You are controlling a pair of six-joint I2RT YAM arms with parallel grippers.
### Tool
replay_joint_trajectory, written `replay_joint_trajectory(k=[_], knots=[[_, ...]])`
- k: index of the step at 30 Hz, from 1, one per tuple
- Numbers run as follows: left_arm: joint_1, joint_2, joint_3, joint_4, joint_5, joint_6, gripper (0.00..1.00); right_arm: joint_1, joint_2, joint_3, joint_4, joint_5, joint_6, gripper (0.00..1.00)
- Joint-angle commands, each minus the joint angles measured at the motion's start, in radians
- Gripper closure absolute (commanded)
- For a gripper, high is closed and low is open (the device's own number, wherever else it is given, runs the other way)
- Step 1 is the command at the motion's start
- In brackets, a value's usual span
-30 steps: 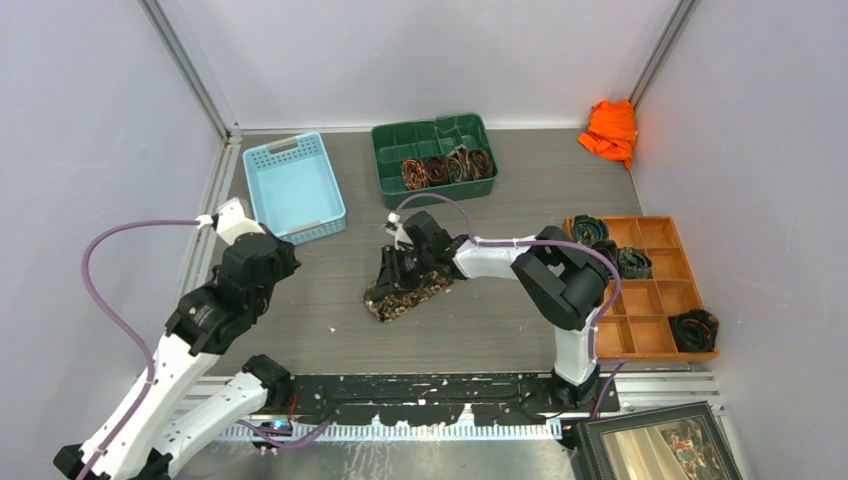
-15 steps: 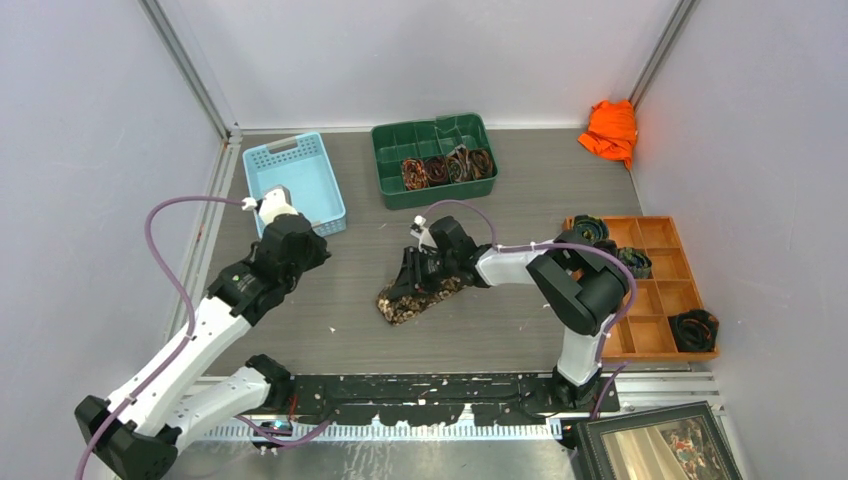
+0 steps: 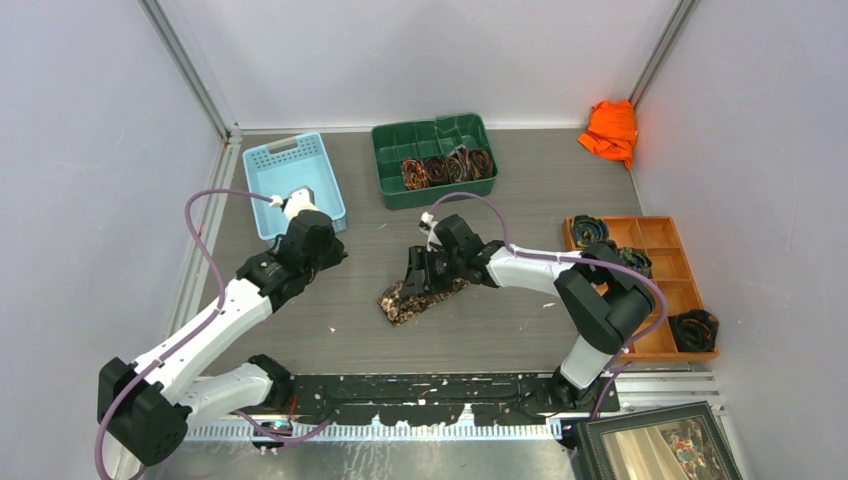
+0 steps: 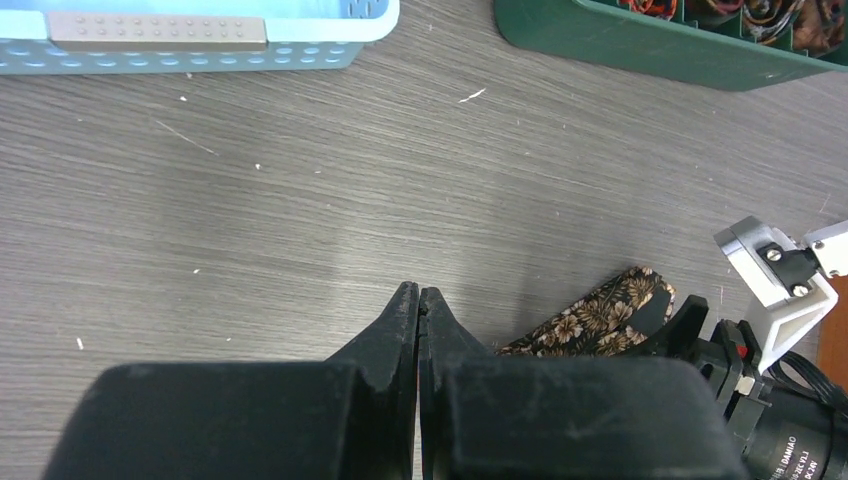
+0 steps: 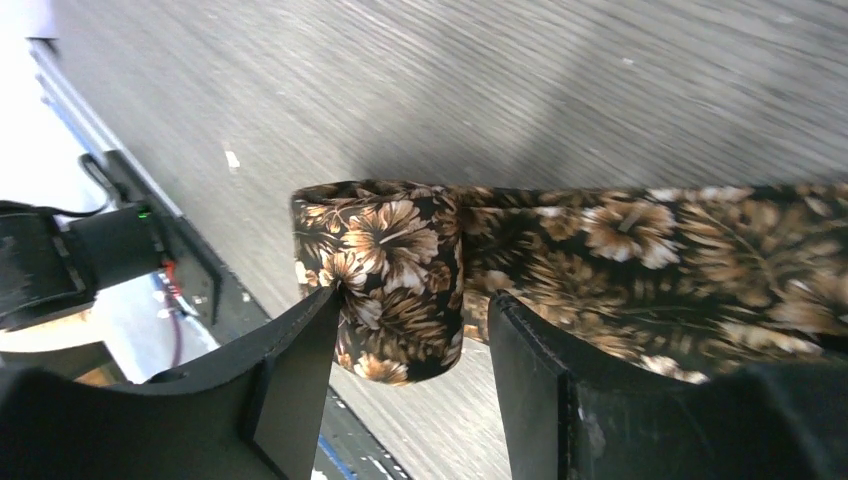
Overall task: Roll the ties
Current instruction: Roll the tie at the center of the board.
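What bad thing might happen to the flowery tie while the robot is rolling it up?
1. The tie has its rolled end between the right gripper's open jaws. Nothing squeezes it, so the roll might spring undone.
2. The left gripper is shut and hovers well up and away from the tie. If it comes nearer, it might bump the right gripper or drag the flat part crooked.

Blue basket (image 3: 292, 190), green bin (image 3: 440, 195), orange cloth (image 3: 611, 130), brown tray (image 3: 650, 300), framed picture (image 3: 655, 445)

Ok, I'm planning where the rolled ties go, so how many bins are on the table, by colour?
Light blue basket: 1
Dark green divided tray: 1
Orange-brown divided tray: 1
Total: 3
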Motion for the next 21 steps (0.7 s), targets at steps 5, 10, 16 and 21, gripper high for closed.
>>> replay_joint_trajectory(k=[5, 10, 16, 21], knots=[[-0.009, 0.042, -0.021, 0.106, 0.025, 0.011, 1.00, 0.000, -0.057, 0.031, -0.149, 0.258, -0.131, 0.39], [-0.011, 0.036, -0.033, 0.108, 0.021, 0.011, 1.00, 0.000, -0.100, 0.029, -0.193, 0.357, -0.169, 0.40], [-0.010, 0.005, -0.057, 0.084, -0.001, -0.006, 1.00, 0.002, -0.101, 0.066, -0.236, 0.371, -0.197, 0.41], [-0.011, -0.112, -0.053, -0.020, -0.057, -0.011, 1.00, 0.065, -0.222, 0.102, -0.314, 0.517, -0.237, 0.25]])
